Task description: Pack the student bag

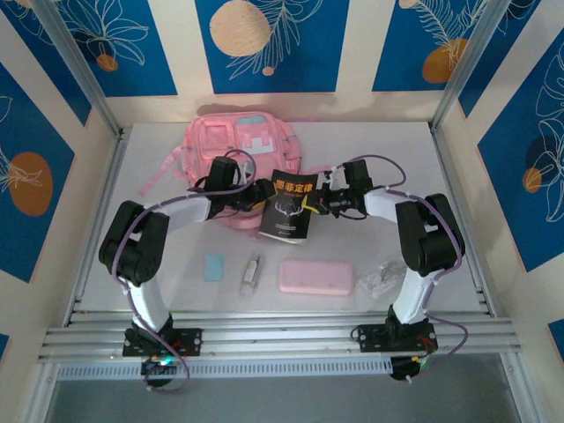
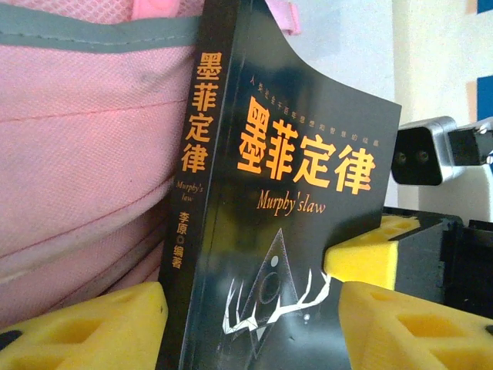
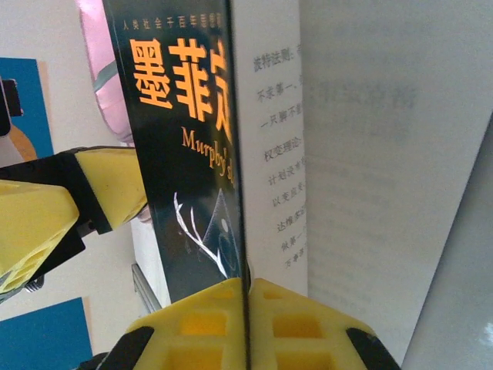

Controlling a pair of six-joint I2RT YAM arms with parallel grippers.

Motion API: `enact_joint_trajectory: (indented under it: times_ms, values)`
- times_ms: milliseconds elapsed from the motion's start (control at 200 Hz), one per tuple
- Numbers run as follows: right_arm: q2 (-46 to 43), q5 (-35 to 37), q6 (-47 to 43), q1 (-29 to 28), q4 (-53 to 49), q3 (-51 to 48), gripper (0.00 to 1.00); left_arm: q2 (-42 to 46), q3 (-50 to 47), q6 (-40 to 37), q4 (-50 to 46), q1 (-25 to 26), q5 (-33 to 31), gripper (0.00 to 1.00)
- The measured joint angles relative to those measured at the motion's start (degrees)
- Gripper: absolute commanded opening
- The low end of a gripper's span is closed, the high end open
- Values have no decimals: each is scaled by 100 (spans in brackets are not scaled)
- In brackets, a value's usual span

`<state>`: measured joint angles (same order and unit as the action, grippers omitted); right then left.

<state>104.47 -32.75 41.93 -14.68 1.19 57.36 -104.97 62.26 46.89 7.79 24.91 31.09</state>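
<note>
top external shows the pink bag [image 1: 242, 141] on the counter [image 1: 397, 150], just beyond the black book [image 1: 288, 207] and nearer the left arm; the book's long axis runs far to near. the right pincer [image 3: 246, 308] is clamped on the front cover; the left pincer [image 2: 254, 331] stands apart, straddling the spine.

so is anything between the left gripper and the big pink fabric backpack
Yes: the black paperback book with orange lettering, straddled by the left gripper, sits right in front of the pink backpack; the right gripper pinches its cover.
</note>
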Motion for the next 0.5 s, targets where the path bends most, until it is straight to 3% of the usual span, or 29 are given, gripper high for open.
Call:
enact_joint_trajectory:
  times_ms: [245, 500]
  values:
    - [0, 61, -68, -4, -85, 39, 0, -201, 634, -608, -1034, 153, -332, 69]
    - [13, 129, -105, -59, -79, 81, 0, -398, 1025, -1078, -1838, 278, -776, 67]
